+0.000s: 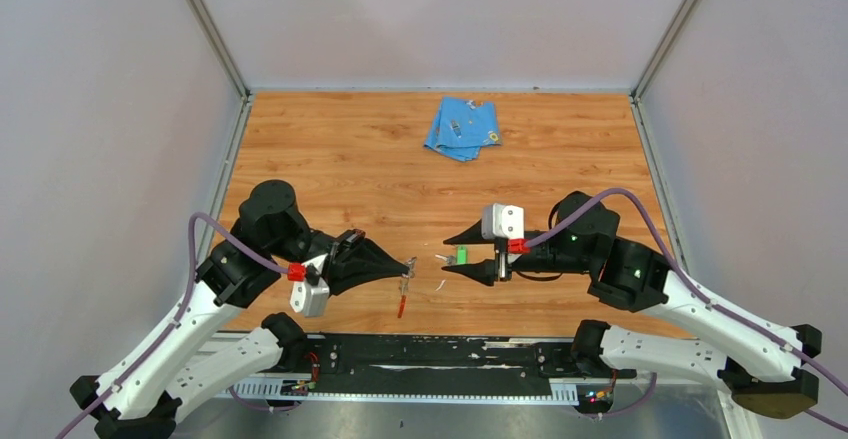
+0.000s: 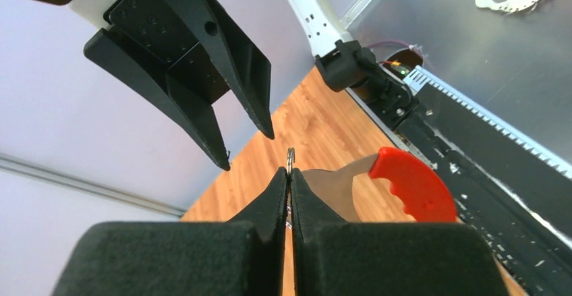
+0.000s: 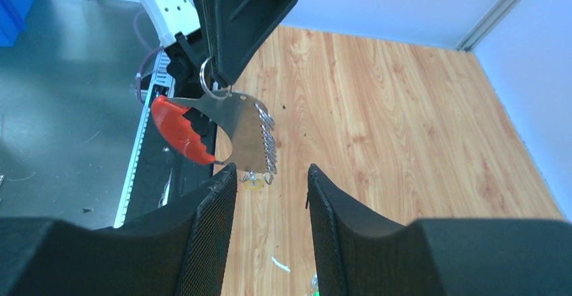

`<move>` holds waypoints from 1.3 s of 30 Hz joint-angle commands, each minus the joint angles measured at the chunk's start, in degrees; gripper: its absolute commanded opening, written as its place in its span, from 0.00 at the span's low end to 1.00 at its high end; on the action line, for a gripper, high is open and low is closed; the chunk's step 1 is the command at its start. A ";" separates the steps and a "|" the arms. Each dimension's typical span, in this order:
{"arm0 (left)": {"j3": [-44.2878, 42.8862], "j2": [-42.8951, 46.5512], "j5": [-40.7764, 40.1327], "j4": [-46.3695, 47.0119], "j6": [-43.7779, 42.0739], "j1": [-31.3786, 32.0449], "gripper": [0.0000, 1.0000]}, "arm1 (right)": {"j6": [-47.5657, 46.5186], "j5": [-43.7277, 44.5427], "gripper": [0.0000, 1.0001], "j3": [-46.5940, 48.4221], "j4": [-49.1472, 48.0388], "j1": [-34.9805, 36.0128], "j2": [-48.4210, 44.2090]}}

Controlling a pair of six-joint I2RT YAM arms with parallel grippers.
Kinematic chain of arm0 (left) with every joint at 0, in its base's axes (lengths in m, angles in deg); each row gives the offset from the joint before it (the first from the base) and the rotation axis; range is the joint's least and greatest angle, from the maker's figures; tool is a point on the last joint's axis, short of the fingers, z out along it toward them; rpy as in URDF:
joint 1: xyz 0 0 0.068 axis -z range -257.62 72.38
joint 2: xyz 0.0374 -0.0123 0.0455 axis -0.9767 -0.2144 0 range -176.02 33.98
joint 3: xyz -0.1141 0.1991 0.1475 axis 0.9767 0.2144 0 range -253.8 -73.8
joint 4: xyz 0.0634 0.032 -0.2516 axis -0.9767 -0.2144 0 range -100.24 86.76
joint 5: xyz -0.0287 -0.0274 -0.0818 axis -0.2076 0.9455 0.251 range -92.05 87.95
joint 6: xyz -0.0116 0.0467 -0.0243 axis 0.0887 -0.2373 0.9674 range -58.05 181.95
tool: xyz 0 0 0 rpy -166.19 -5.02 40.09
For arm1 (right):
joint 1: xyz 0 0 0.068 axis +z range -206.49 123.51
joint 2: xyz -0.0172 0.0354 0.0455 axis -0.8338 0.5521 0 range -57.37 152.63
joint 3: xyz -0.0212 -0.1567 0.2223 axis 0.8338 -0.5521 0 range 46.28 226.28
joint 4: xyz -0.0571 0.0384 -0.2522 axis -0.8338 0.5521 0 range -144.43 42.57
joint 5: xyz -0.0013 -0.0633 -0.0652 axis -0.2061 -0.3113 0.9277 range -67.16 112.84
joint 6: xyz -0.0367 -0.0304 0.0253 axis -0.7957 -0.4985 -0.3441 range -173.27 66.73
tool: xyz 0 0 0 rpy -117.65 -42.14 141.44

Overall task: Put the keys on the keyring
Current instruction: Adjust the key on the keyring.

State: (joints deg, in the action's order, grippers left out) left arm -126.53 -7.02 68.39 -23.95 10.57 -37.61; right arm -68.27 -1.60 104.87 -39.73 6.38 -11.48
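Your keyring (image 3: 239,124), a flat silvery plate with a red strip along its curved edge and a row of small loops down the other side, hangs in the air over the near middle of the wooden table (image 1: 350,159), red strip turned toward the near edge. The left gripper (image 2: 289,172) holds it by the wire ring at its top, jaws pressed together on that ring. A small yellow key (image 3: 255,183) shows at the plate's lowest loop. It looks hooked on, though this angle does not settle it. The green key (image 1: 462,255), tiny and silver with a green plastic head, lies on the table just right of the keyring, beneath the right gripper (image 1: 445,257), whose jaws stand apart with nothing between them. A folded blue cloth (image 1: 462,127) sits well apart at the far side.

You appear to be at a mid-air handover of the keyring from the left gripper to the right. Next, bring the right gripper level to the keyring and close on it, then open the left gripper. The keyring is small against the fingers, so centre carefully.
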 commanded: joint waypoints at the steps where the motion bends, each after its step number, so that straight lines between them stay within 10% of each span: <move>1: -1.41 0.47 2.07 1.82 -6.42 0.76 0.00 | -0.09 -2.81 0.45 -1.50 -7.86 -0.56 -0.66; 10: -0.10 0.55 2.78 17.34 8.60 1.67 0.00 | -1.36 -8.02 0.40 -2.93 -12.56 -0.63 -0.86; 39: -3.10 -1.74 -4.53 18.98 19.85 3.97 0.00 | 1.71 -13.16 0.40 -3.96 -27.26 0.12 0.51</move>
State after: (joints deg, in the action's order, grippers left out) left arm -128.26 -8.28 67.42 -7.05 26.22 -34.24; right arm -67.16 -11.96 100.95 -62.13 6.38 -11.43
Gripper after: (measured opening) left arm 0.003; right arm 0.397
